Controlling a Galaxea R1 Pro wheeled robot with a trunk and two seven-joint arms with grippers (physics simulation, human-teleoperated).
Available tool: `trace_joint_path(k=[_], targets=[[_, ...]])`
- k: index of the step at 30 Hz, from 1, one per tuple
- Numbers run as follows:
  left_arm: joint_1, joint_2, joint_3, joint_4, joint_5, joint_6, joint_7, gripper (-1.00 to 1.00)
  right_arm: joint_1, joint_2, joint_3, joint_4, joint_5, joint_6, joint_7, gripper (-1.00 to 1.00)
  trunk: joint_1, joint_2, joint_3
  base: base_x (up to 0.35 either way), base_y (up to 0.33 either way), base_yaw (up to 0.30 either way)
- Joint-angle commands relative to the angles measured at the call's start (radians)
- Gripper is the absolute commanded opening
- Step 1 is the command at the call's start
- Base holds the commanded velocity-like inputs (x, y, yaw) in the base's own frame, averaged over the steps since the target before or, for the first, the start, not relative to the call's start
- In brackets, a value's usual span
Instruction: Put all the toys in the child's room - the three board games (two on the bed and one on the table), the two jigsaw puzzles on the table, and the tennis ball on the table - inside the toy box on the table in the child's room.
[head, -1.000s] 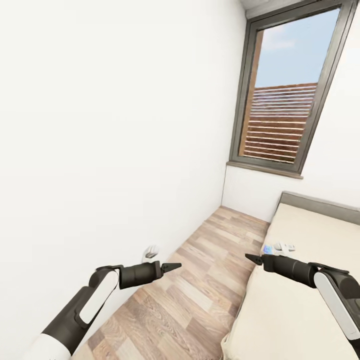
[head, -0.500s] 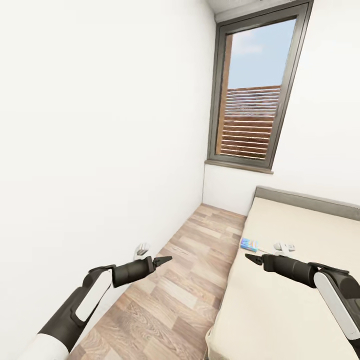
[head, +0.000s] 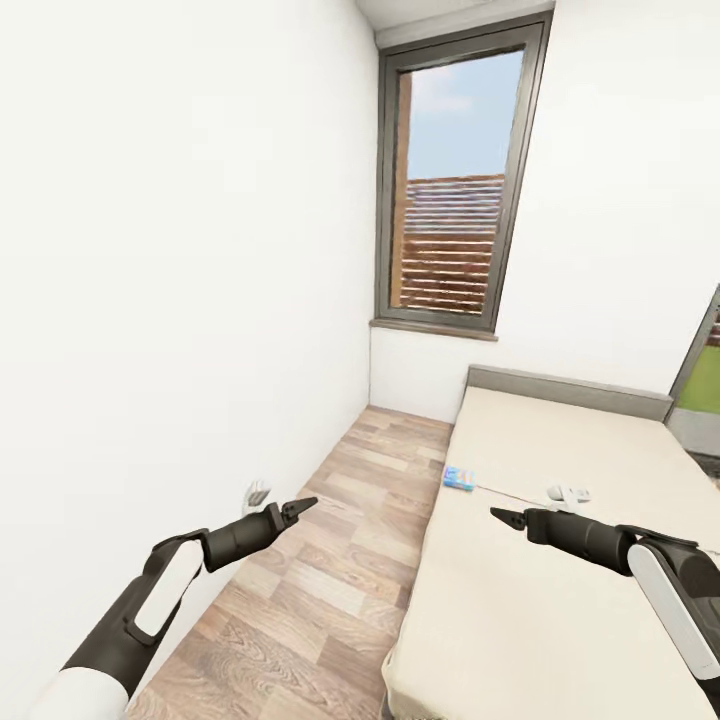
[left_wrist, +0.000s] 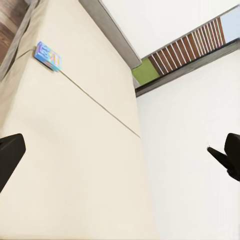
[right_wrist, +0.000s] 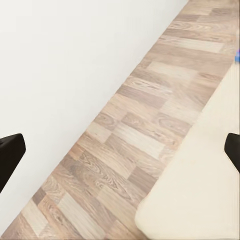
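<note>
Board game (head: 460, 477), small and blue, lies at the bed's (head: 560, 600) left edge, far from us. Our left tool (head: 303, 503) and right tool (head: 497, 514): both released, empty, over floor (head: 330, 560) and mattress.

Two arms, same build. Left arm (head: 150, 610): glossy white shell nearest the trunk, then a dark grey link carrying an elongated white rounded panel, thin black loop at the elbow side, then a smooth dark grey cylindrical forearm. Ended in the black left gripper (head: 305, 503), tapered to sharp pointed fingertips. Right arm (head: 660, 580) mirrored that: white rounded panel on a dark grey link, thin black bracket on top, dark cylinder, black pointed right gripper (head: 497, 515). In the wrist views, fingers (left_wrist: 9, 156) were flat matte black wedges at the frame edges. No cables, screws or markings made out.
</note>
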Motion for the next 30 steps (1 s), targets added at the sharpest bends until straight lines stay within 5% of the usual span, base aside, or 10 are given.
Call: trace_joint_path(k=[1,14,30], targets=[[0.000,0.001,0.001,0.001,0.006,0.004,0.001,1.00,-0.001,0.000,-0.001,0.000,0.003,0.005,0.005,1.00,0.000,-0.001,-0.001,0.000,0.000,-0.244],[0.000,0.001,0.009,0.020,0.007,0.003,-0.004,1.00,-0.001,0.000,-0.001,0.000,0.003,0.005,0.006,1.00,0.000,-0.001,-0.001,0.000,0.000,-0.202],[0.000,0.000,-0.004,0.016,0.003,0.006,-0.056,1.00,-0.001,0.000,-0.001,0.000,0.003,0.004,0.006,1.00,0.000,-0.001,-0.001,0.000,0.000,-0.034]])
